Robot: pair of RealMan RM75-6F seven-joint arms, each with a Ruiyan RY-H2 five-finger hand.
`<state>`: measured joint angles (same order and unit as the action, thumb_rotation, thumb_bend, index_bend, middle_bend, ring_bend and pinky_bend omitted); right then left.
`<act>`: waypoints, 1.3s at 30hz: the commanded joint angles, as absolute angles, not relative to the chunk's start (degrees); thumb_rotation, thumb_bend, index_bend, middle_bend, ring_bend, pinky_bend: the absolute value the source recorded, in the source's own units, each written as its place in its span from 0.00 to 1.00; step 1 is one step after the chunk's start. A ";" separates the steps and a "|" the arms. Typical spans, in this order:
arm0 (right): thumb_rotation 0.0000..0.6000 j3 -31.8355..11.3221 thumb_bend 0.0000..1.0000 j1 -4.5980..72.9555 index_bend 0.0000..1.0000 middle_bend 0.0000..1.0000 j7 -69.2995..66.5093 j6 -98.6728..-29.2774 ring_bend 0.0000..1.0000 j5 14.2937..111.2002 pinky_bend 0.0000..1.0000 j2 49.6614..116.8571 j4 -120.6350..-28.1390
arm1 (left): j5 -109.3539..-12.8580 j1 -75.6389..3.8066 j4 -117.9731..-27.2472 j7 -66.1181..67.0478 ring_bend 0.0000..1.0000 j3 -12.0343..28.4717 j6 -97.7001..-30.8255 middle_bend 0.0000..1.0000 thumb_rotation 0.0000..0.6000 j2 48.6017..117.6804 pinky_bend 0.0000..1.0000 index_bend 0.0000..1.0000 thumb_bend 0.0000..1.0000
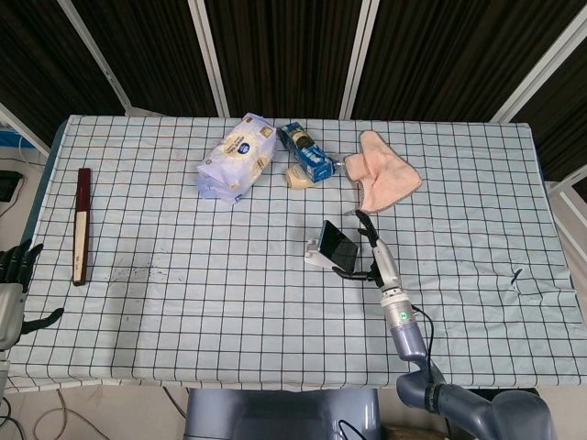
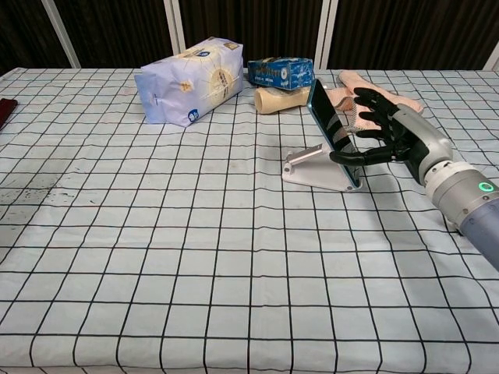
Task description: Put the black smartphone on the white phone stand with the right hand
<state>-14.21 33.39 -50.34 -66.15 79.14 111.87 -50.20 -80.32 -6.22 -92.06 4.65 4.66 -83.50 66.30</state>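
Observation:
The black smartphone (image 2: 326,121) leans tilted back on the white phone stand (image 2: 312,167), its lower edge in the stand's lip. In the head view the smartphone (image 1: 337,246) and stand (image 1: 315,254) sit right of the table's middle. My right hand (image 2: 386,132) is just right of the phone with its fingers spread and lifted off the screen side. Only the thumb reaches toward the phone's lower edge; I cannot tell whether it touches. My left hand (image 1: 14,275) rests off the table's left edge, holding nothing, fingers apart.
At the back stand a pale blue bag (image 2: 187,89), a blue box (image 2: 281,72), a beige object (image 2: 282,99) and a pink cloth (image 2: 382,93) behind my right hand. A dark red stick (image 1: 82,225) lies near the left edge of the checked tablecloth (image 1: 183,302).

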 commanded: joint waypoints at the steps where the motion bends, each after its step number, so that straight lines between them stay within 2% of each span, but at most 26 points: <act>1: 1.00 -14.31 0.01 32.58 0.00 0.00 -48.95 -67.24 0.00 79.11 0.14 110.58 -52.01 | -80.49 -6.22 -92.07 4.48 0.00 4.64 -83.56 0.00 1.00 66.26 0.00 0.00 0.00; 7: 1.00 -14.57 0.01 30.20 0.00 0.00 -44.64 -70.09 0.00 79.08 0.14 105.23 -56.98 | -81.27 -6.23 -92.05 4.01 0.00 4.41 -83.73 0.00 1.00 66.07 0.00 0.00 0.00; 13: 1.00 -15.16 0.01 25.97 0.00 0.00 -37.19 -72.29 0.00 77.07 0.14 95.39 -65.45 | -82.25 -6.11 -92.35 3.12 0.00 4.07 -84.04 0.00 1.00 65.66 0.00 0.00 0.00; 18: 1.00 -15.26 0.06 23.20 0.00 0.00 -30.10 -73.33 0.00 75.83 0.14 87.39 -73.65 | -83.26 -6.01 -92.12 3.16 0.00 3.81 -84.64 0.00 1.00 65.53 0.00 0.00 0.00; 23: 1.00 -11.00 0.08 16.52 0.00 0.00 -17.03 -78.14 0.00 76.42 0.14 76.32 -84.55 | -84.40 -5.80 -91.69 2.89 0.00 3.53 -85.47 0.00 1.00 65.41 0.00 0.00 0.00; 28: 1.00 -4.92 0.08 10.58 0.00 0.00 -5.75 -82.65 0.00 79.17 0.14 68.76 -93.45 | -85.29 -5.71 -91.08 3.13 0.00 3.37 -86.15 0.00 1.00 65.65 0.00 0.00 0.00; 34: 1.00 0.31 0.07 6.40 0.00 0.00 7.63 -84.53 0.00 80.05 0.14 63.87 -99.16 | -85.84 -5.22 -90.42 3.31 0.00 3.21 -87.22 0.00 1.00 65.76 0.00 0.00 0.00; 39: 1.00 1.02 0.07 5.06 0.00 0.00 9.22 -86.17 0.00 81.81 0.14 64.29 -98.35 | -85.67 -5.25 -90.30 3.48 0.00 3.26 -87.06 0.00 1.00 65.84 0.00 0.00 0.00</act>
